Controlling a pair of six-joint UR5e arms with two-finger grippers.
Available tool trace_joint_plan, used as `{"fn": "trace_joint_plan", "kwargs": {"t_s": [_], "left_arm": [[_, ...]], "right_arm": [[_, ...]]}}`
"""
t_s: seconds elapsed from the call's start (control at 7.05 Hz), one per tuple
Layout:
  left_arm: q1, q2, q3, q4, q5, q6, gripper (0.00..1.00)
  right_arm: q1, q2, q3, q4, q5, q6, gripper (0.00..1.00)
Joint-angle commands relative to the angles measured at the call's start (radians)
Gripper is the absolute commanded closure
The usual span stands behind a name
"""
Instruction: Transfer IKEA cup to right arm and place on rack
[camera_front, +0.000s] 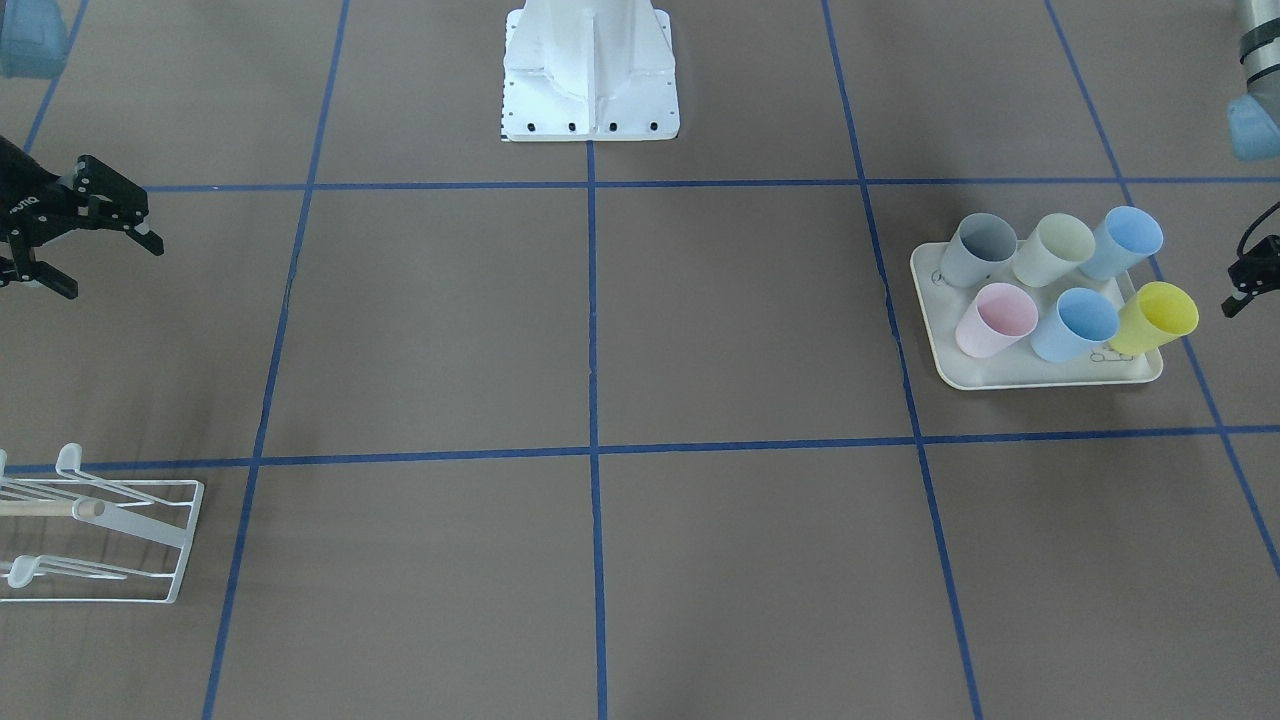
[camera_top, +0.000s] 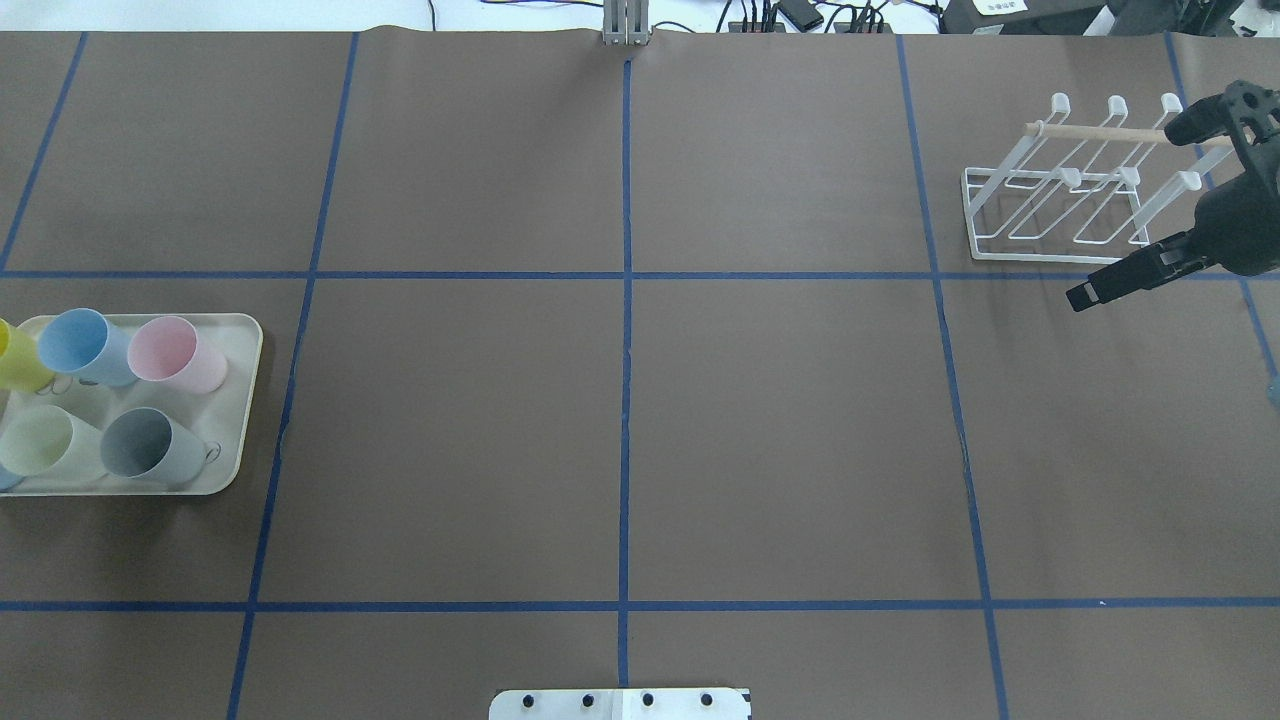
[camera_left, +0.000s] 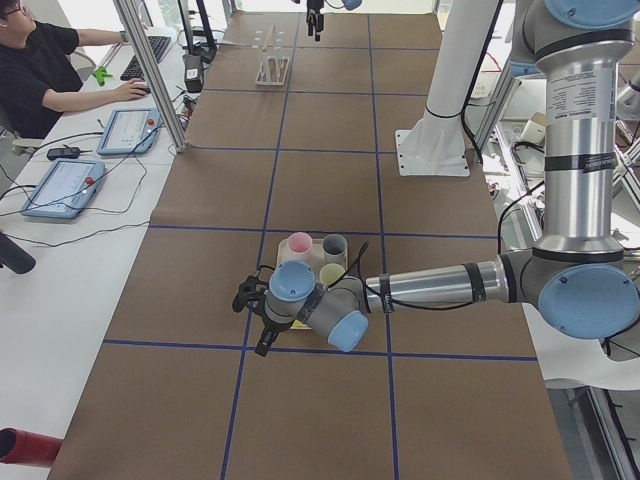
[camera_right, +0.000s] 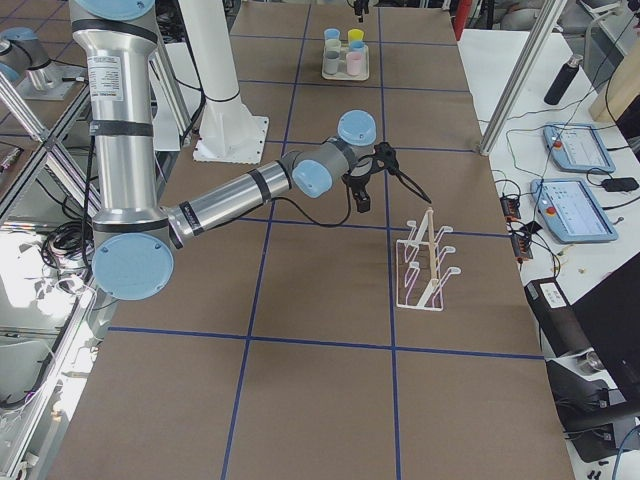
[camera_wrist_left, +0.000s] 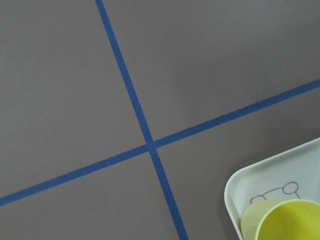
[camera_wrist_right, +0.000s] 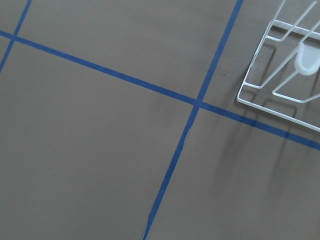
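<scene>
Where the left gripper (camera_front: 1245, 285) hangs at the table's edge, its jaws wide open, the yellow cup (camera_front: 1155, 318) stands just beside it on the cream tray (camera_front: 1000, 375) with five other cups (camera_front: 995, 320). Far across the table, the right gripper (camera_front: 114, 270) is spread wide, holding nothing, near the rack (camera_top: 1100, 133).

Legible text: none.
- Right gripper (camera_front: 110, 268), above the tabletop: short white lettering on the black body, too small and cropped to read.
- Tray (camera_front: 1000, 368): thin outline drawings on its floor, no letters made out.
- Tablet screens (camera_left: 62, 187) on the side bench: contents illegible.
</scene>
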Motion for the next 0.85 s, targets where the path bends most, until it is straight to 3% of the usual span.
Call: {"fn": "trace_joint_plan", "kwargs": {"t_s": [0.0,0.14,0.28,0.43,0.71], "left_arm": [[0.041,0.001,0.013,-0.068,-0.037,-0.125,0.0],[0.058,0.001,0.014,-0.068,-0.042,-0.128,0.0],[0.092,0.001,0.014,-0.07,-0.039,-0.15,0.08],[0.1,0.002,0.016,-0.083,-0.037,-0.153,0.25],[0.101,0.007,0.013,-0.1,-0.036,-0.151,0.75]], "right_arm": [[-0.004,0.001,0.001,0.0,-0.005,0.002,0.0],[-0.004,0.001,-0.001,0.0,-0.008,0.001,0.0],[-0.004,0.001,-0.002,0.0,-0.016,0.002,0.0],[-0.004,0.001,-0.002,0.0,-0.016,0.002,0.0],[-0.006,0.001,-0.002,0.0,-0.016,0.002,0.0]]}}
